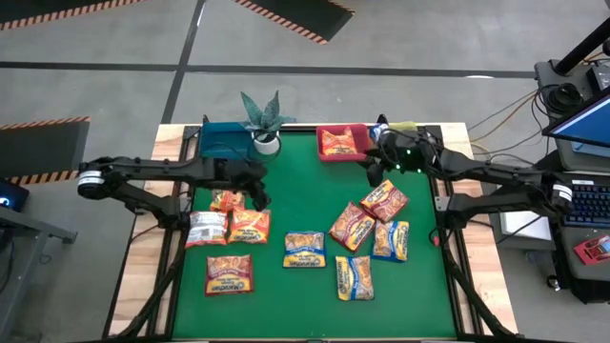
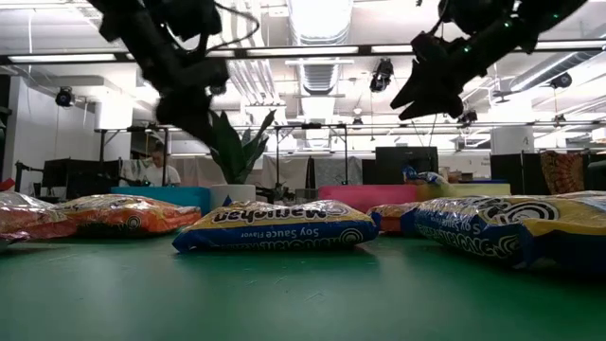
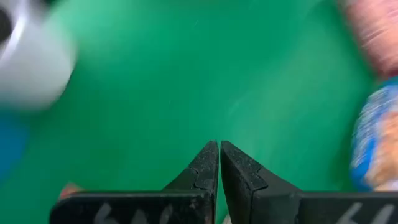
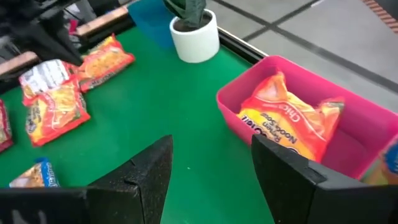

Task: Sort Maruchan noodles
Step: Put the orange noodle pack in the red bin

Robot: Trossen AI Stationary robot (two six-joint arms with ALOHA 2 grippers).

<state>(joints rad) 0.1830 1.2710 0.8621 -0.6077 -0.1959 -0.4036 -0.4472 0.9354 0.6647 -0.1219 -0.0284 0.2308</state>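
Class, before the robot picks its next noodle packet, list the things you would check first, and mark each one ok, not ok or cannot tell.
1. Right gripper open and empty: ok.
2. Orange packet lies inside the red bin: ok.
3. Left gripper ready to grasp: not ok, shut and empty.
4. Loose packets within reach on the green mat: ok, several lie apart, such as the blue packet.
5. Potted plant clear of the arms: ok.
6. Blue bin contents: cannot tell.
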